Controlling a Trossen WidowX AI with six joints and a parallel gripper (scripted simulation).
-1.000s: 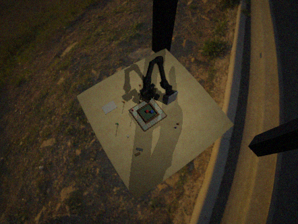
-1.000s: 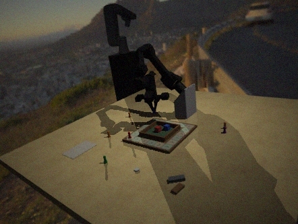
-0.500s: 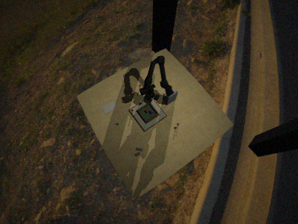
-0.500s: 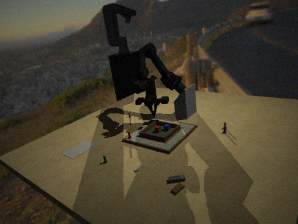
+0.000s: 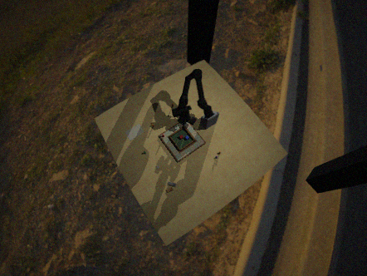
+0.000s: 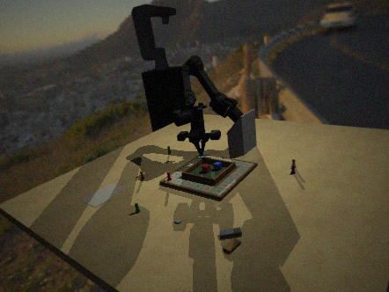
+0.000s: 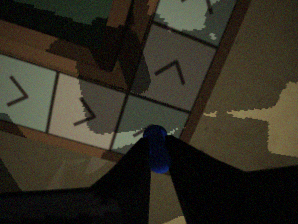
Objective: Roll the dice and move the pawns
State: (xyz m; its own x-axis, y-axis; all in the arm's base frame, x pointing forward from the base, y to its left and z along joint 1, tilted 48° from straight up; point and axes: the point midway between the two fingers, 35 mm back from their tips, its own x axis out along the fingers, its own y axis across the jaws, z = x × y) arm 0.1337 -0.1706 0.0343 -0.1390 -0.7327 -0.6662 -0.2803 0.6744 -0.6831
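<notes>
My gripper (image 5: 184, 124) (image 6: 201, 154) (image 7: 156, 143) is shut on the blue pawn (image 7: 159, 156), which is upright between the fingertips. In the wrist view it is over a corner square at the edge of the board (image 5: 178, 158) (image 6: 223, 190) (image 7: 42, 86); whether its base touches the board cannot be told. The red die (image 5: 181, 137) (image 6: 206, 168) and the blue die (image 5: 187, 137) (image 6: 217, 165) lie in the tray (image 6: 198, 179) (image 7: 30, 37); their numbers cannot be read. The red pawn (image 5: 163, 135) (image 6: 169, 176) stands at the board's left corner.
A grey upright box (image 5: 211, 120) (image 6: 242, 135) stands close beside the arm. Green (image 6: 137, 208), orange (image 6: 142, 176) and purple (image 6: 293, 167) figures stand around the board. A white card (image 6: 105, 194) lies left. A grey block (image 6: 231, 233), a brown block (image 6: 231, 246) and a small disc (image 6: 178, 222) lie in front.
</notes>
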